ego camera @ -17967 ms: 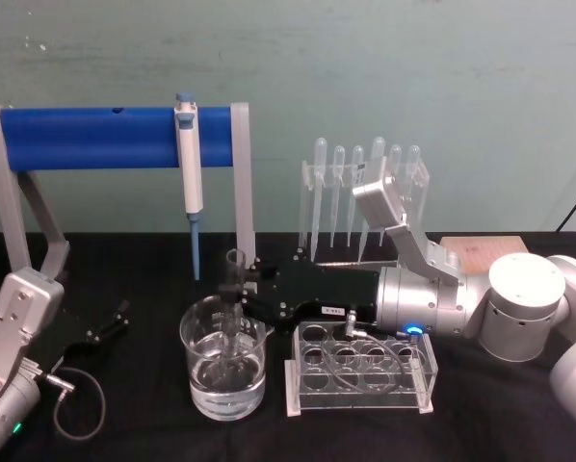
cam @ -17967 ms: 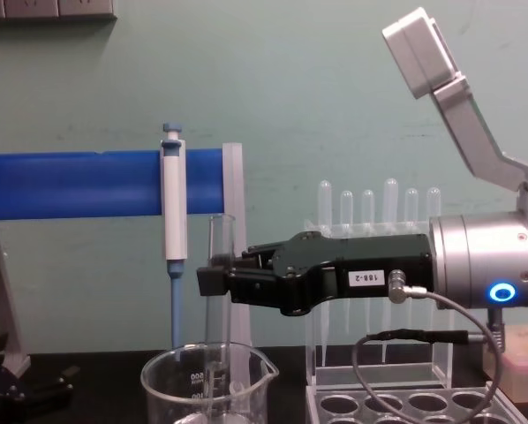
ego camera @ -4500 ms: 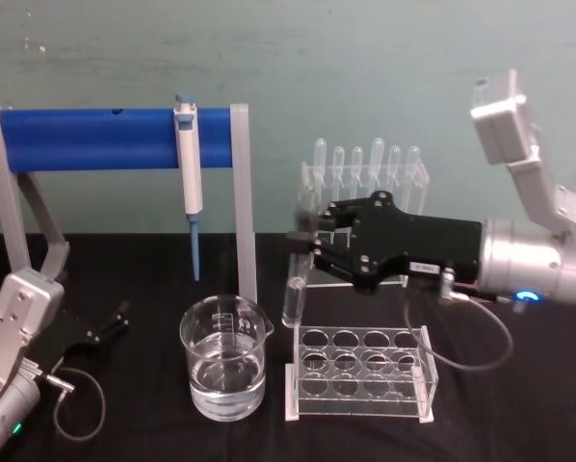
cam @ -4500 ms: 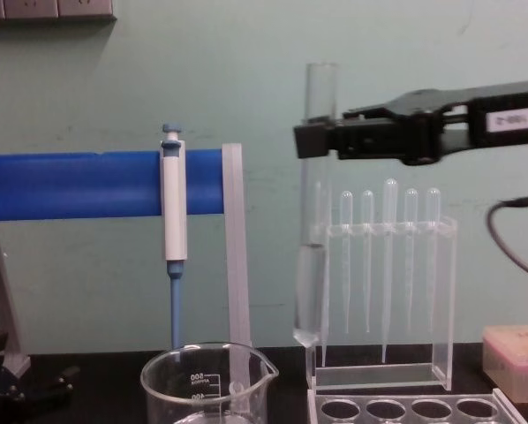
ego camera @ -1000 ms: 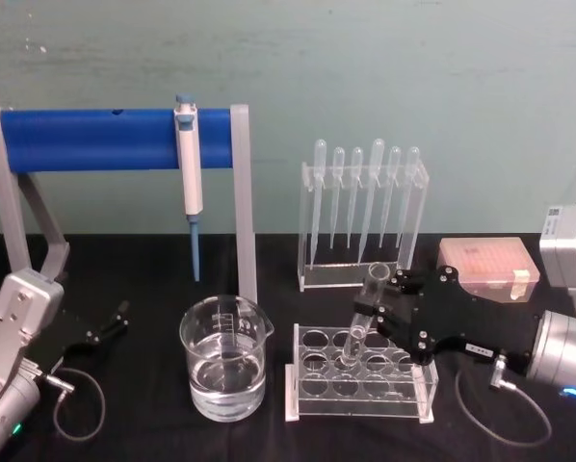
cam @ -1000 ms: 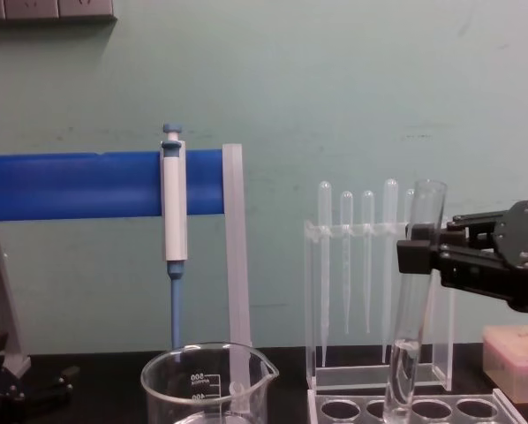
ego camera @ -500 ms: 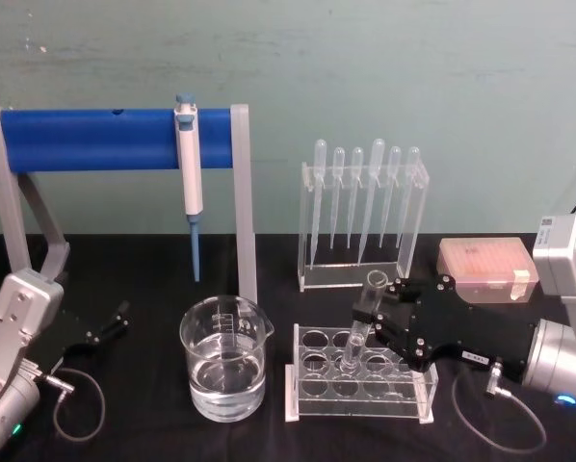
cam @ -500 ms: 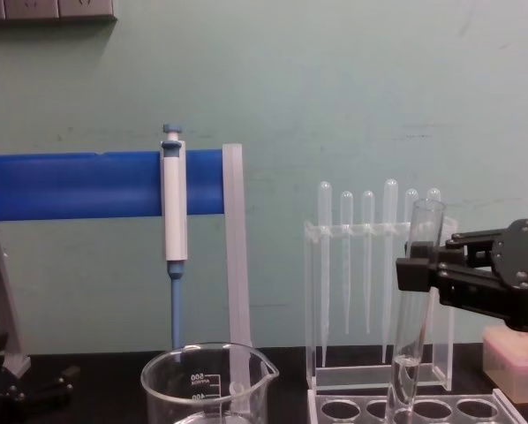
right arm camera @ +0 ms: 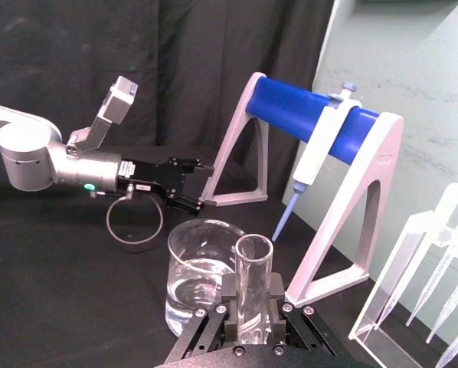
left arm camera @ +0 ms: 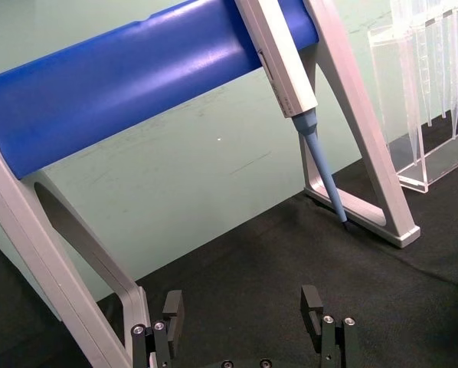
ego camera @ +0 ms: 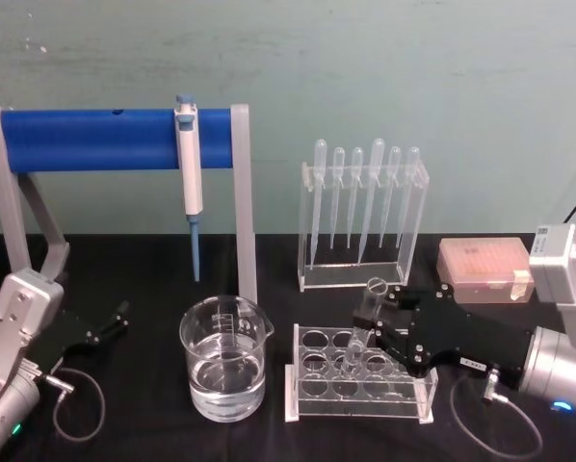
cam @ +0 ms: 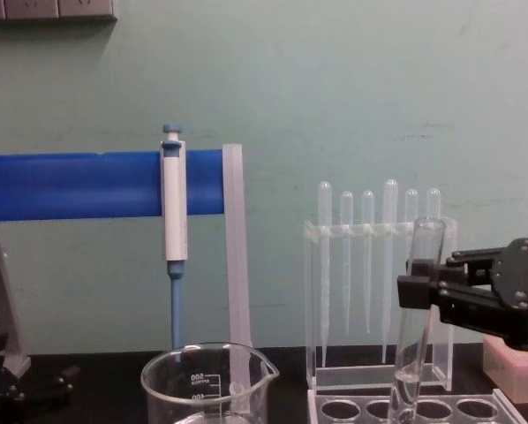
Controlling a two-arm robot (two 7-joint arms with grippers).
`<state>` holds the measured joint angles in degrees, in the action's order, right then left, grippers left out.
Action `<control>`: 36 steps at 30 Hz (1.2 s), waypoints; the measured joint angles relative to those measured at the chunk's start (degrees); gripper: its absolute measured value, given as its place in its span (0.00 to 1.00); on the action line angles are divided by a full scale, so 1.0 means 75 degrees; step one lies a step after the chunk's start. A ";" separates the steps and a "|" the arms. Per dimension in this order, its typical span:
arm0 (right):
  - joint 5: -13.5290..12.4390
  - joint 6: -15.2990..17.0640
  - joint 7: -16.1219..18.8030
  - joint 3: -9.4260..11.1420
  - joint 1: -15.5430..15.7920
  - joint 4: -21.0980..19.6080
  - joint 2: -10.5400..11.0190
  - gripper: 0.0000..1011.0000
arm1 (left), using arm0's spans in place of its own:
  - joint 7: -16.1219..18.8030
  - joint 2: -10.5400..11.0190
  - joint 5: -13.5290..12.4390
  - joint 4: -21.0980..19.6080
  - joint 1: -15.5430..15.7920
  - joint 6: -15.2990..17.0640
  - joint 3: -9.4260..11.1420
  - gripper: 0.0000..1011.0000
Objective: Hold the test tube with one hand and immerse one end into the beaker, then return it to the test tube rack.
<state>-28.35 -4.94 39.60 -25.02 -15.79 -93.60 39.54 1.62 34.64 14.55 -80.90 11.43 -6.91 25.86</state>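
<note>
test tube (ego camera: 359, 333), clenched in the right gripper (ego camera: 382, 322) and now sinking lower into a hole of the clear rack (ego camera: 359, 383) than a moment ago, nearing its return beside the beaker (ego camera: 223, 357), while the left gripper (left arm camera: 246, 326) is sitting spread wide, idle.

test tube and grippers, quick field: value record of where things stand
test tube: tilted, lower end entering a hole of the clear rack
right gripper: shut on the test tube near its rim
left gripper: open, parked low at the table's left
beaker: left of the rack, holds clear liquid
pipettes: upright in the stand behind
</note>
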 joint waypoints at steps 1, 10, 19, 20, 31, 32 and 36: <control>0.0007 -0.0009 0.0005 -0.0004 -0.0001 0.0030 -0.0007 0.22 | 0.0000 0.0000 0.0000 0.0000 0.0000 0.0000 0.0000 0.99; 0.0046 -0.0094 0.0051 -0.0022 -0.0011 0.0253 -0.0073 0.22 | 0.0000 0.0000 0.0000 0.0000 0.0000 0.0000 0.0000 0.99; 0.0083 -0.0163 0.0125 -0.0083 -0.0059 0.0447 -0.0172 0.22 | 0.0000 0.0000 0.0000 0.0000 0.0000 0.0000 0.0000 0.99; 0.0089 -0.0165 0.0125 -0.0088 -0.0062 0.0462 -0.0178 0.22 | 0.0000 0.0000 0.0000 0.0000 0.0000 0.0000 0.0000 0.99; 0.0157 -0.0213 0.0130 -0.0142 -0.0075 0.0599 -0.0256 0.22 | 0.0000 0.0000 0.0000 0.0000 0.0000 0.0000 0.0000 0.99; 0.0162 -0.0216 0.0131 -0.0144 -0.0076 0.0608 -0.0260 0.22 | 0.0000 0.0000 0.0000 0.0000 0.0000 0.0000 0.0000 0.99; 0.0184 -0.0247 0.0134 -0.0163 -0.0084 0.0679 -0.0299 0.22 | 0.0000 0.0000 0.0000 0.0000 0.0000 0.0000 0.0000 0.99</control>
<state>-26.98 -6.79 40.61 -26.25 -16.42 -88.50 37.29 1.62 34.65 14.55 -80.90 11.43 -6.91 25.86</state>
